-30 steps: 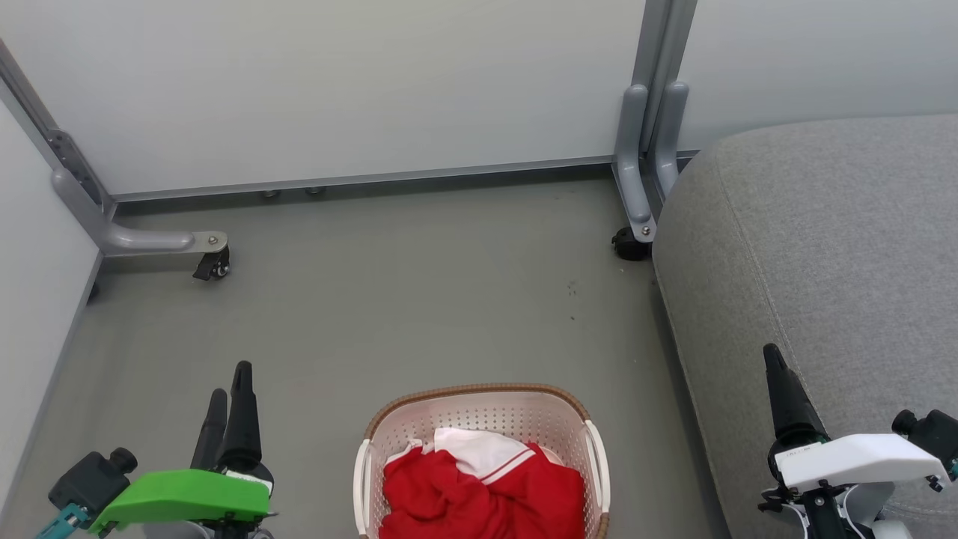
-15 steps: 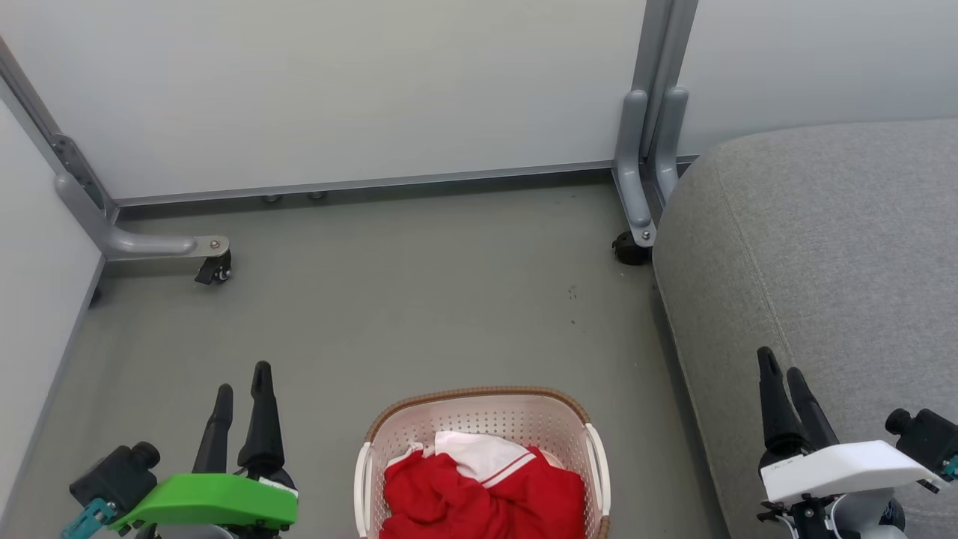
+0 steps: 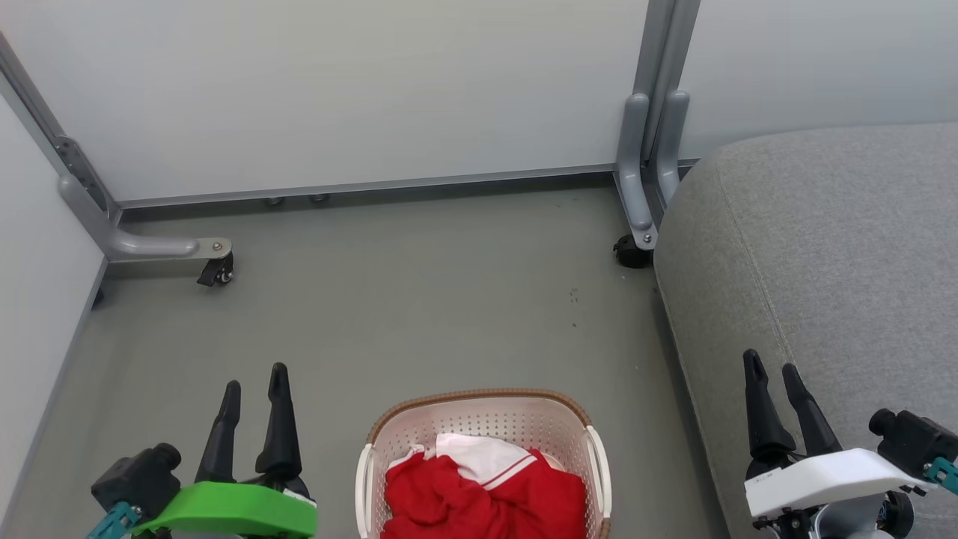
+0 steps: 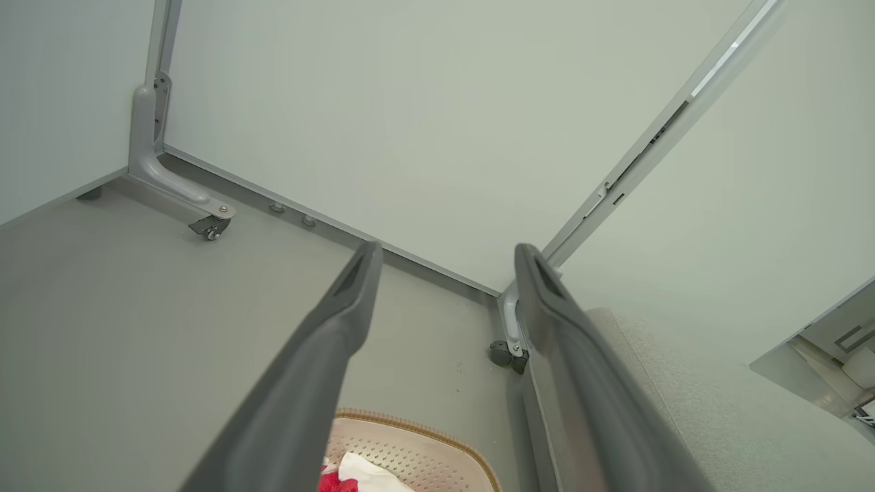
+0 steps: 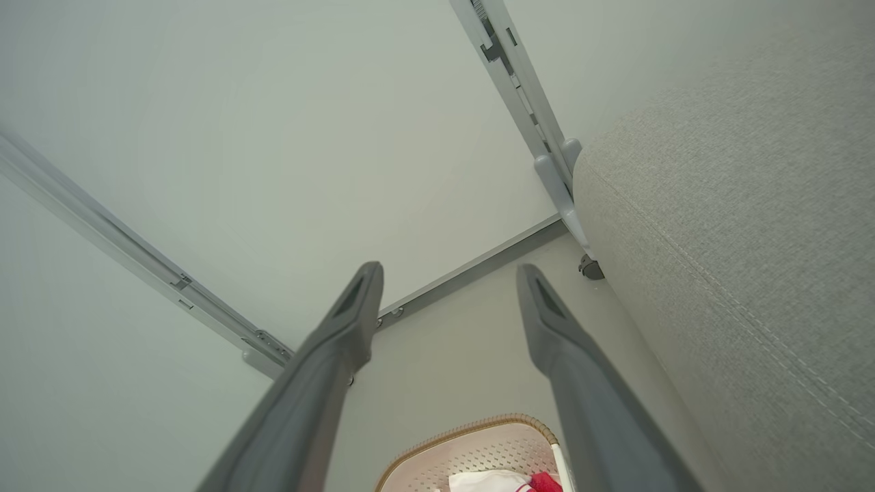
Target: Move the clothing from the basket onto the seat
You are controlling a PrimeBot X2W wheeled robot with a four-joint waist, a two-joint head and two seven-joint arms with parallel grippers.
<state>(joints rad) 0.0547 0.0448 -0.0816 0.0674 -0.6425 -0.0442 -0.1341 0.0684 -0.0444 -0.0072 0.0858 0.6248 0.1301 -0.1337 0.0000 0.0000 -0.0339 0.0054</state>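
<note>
None of the task is judged done. The seat (image 3: 823,247), at the right of the head view, is seen with no garment on its visible part. The basket (image 3: 479,416) is set on the floor (image 3: 419,299) near it. The clothing (image 3: 479,501) is found bunched inside the basket, red with a white part uppermost. The left gripper (image 3: 255,378) and right gripper (image 3: 769,362) are held clear of it, jaws spread, nothing grasped. Every transfer is left to be made.

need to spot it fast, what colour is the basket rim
Brown, woven-look, on the cream basket; the head view shows it best.
</note>
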